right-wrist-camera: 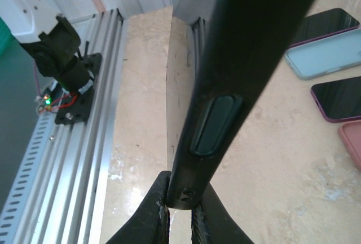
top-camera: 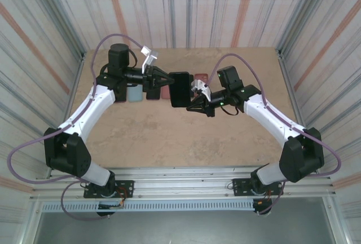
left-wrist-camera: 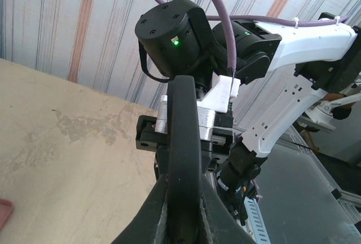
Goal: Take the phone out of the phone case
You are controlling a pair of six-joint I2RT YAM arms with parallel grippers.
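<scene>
Right fingers (right-wrist-camera: pixel 150 217) pinch corner of smooth black phone case (right-wrist-camera: pixel 248 58); left fingers (left-wrist-camera: pixel 144 221) clamp opposite rounded edge.

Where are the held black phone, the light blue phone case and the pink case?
black phone (top-camera: pixel 180 88): top external view, middle of its dark face.
light blue phone case (right-wrist-camera: pixel 324 59): right wrist view, middle of its flat surface.
pink case (right-wrist-camera: pixel 353 142): right wrist view, its visible corner.
</scene>
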